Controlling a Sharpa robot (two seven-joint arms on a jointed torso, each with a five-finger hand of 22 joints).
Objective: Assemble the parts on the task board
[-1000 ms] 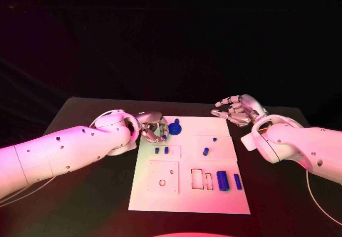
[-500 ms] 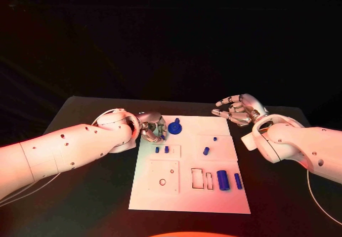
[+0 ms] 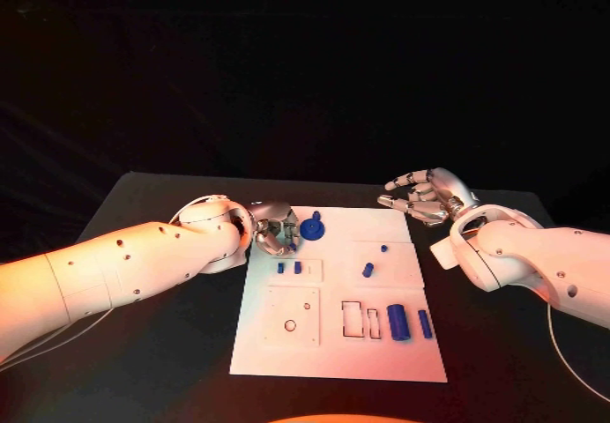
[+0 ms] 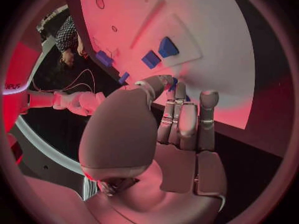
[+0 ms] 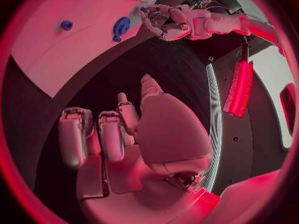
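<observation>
My left hand [image 3: 270, 233], pinching small blue part [image 4: 173, 82] at task board [image 3: 333, 352] edge: lower it to the board, then release; right hand [image 3: 426, 197] open, idle.

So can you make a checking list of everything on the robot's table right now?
Surface: black table, bare around the board.
Job's things: white task board; blue disc part at its far end, two long blue parts near the slots, small blue pieces in the middle.
Clutter: nothing seen.
Hands: left hand pinches a small blue part at the board's far left corner; right hand open, off the board.
Cables: thin cable by the right arm.
Surroundings: dark.
</observation>
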